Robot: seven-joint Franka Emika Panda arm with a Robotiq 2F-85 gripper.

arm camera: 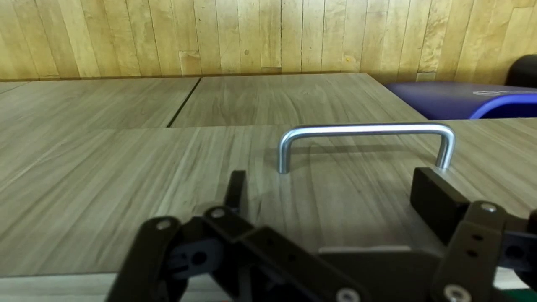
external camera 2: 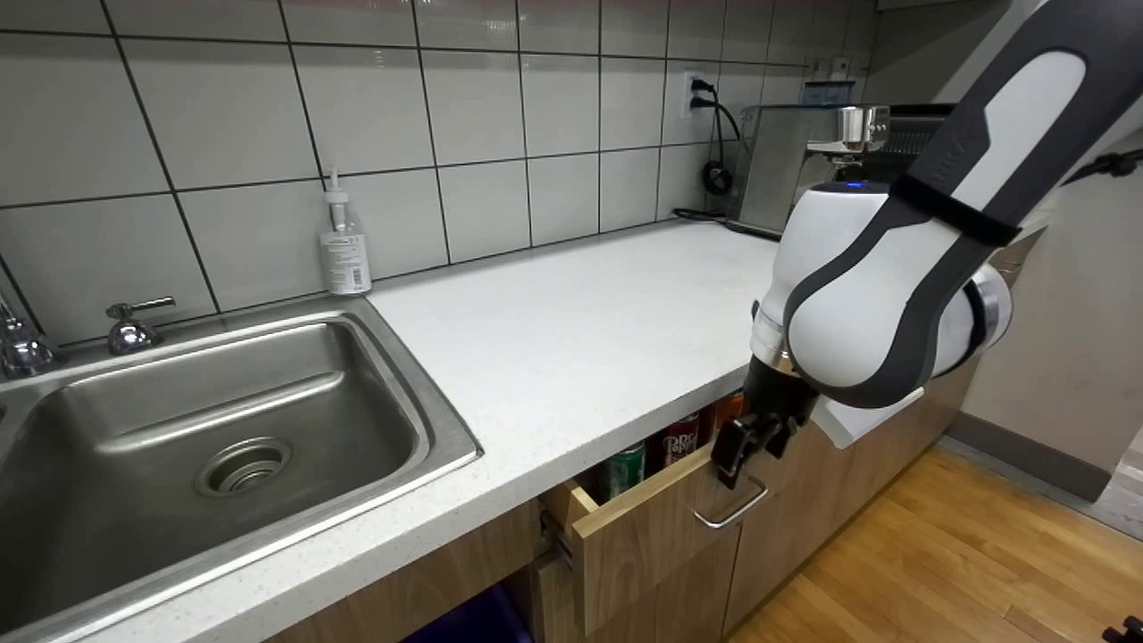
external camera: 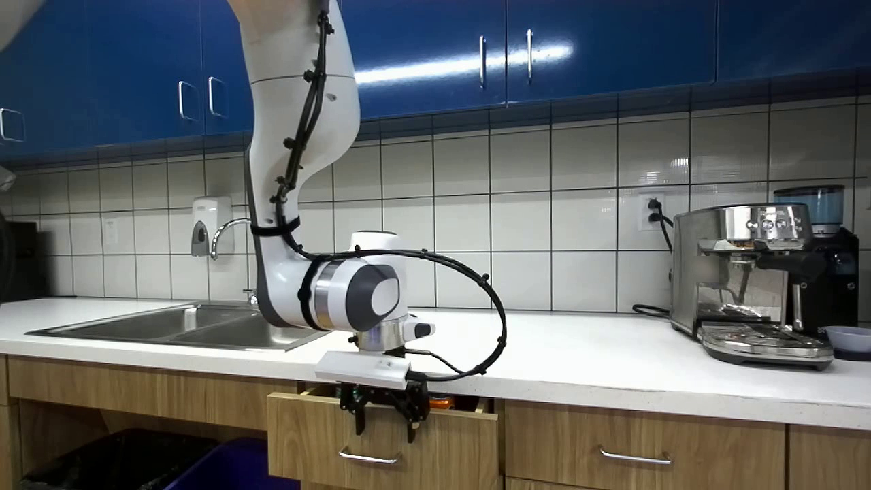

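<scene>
black metal linkages frame the gripper (arm camera: 330, 188), whose jaws stand wide apart with only air between them; it has hold of nothing. just past the fingertips in the wrist view lies the silver handle (arm camera: 364, 129), a plain bent bar running the same way as the gap, one of its ends close behind a finger. in both exterior views the jaws hang at the front of the wooden drawer (external camera: 456, 442), above that handle; whether they touch the wood i cannot tell. the drawer stands partway out from under the counter, and inside it, in an exterior view, sit a green can (external camera 2: 625, 469), a dark red can (external camera 2: 680, 438) lettered dr pepper, and something orange (external camera 2: 730, 409) partly hidden by the gripper. the white arm (external camera: 272, 136) comes down from above, a black cable (external camera: 502, 320) looping out beside its wrist. below counter height, to one side of the drawer, is a purple bin (arm camera: 432, 98). the white counter (external camera: 544, 347) spreads behind the drawer, with a steel sink (external camera 2: 214, 402) let into it and a clear pump bottle (external camera 2: 346, 259) by the sink's back corner. well apart from the gripper, along the counter, stand a steel espresso machine (external camera: 748, 231), a black grinder (external camera: 827, 272) with a bluish hopper, and a pale bowl (external camera: 847, 338). behind everything runs a wall of pale tiles (external camera: 517, 218) carrying a soap dispenser (external camera: 211, 224), and over it hang glossy blue cupboards (external camera: 422, 41).
</scene>
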